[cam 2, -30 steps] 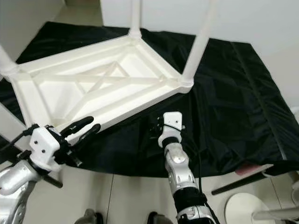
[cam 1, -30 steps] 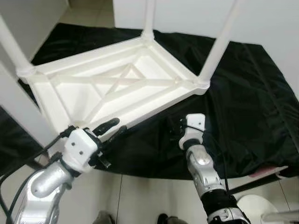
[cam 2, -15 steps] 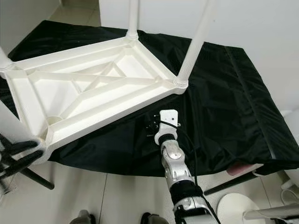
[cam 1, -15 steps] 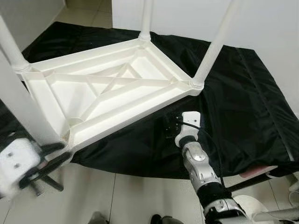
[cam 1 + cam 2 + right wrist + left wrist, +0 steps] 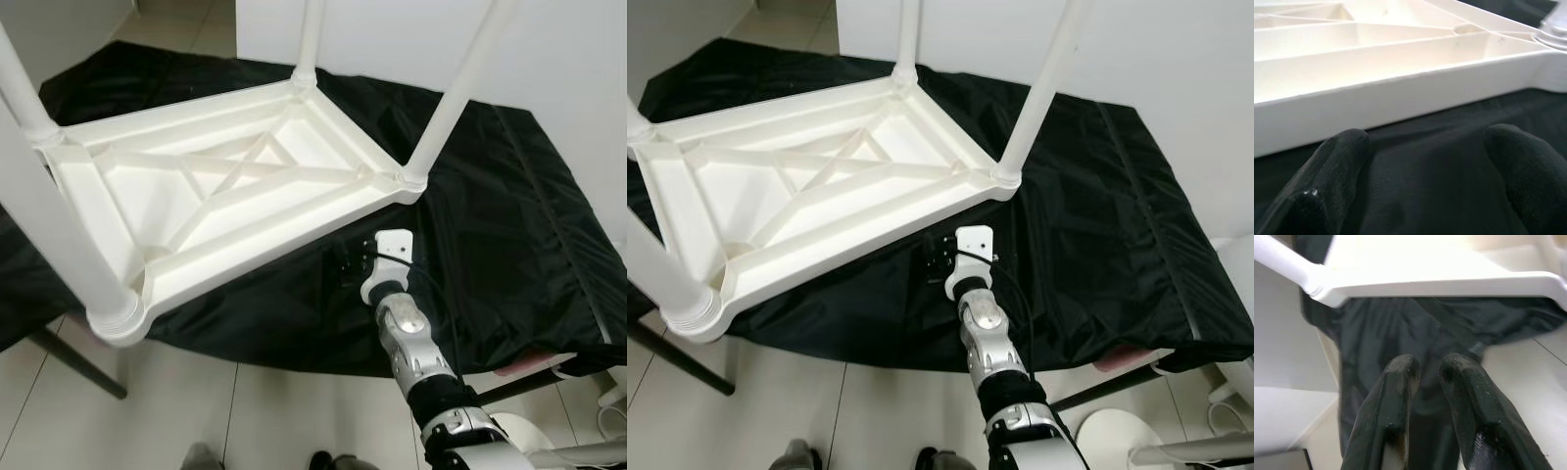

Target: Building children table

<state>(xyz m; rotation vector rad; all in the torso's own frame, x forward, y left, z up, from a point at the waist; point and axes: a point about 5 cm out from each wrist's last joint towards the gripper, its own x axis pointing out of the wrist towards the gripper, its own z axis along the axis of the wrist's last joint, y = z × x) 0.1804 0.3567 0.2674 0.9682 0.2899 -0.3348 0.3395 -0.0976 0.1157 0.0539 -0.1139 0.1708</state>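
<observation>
- The upside-down white plastic children's table lies on a black cloth, its round white legs sticking up.
- The left gripper has its fingers nearly together, holding nothing.
- The right gripper sits just beside the table's edge, fingers spread wide, empty.

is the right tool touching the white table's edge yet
Apart. In the right wrist view the right tool is open, and black cloth shows between its fingertips and the upturned table's rim.
</observation>
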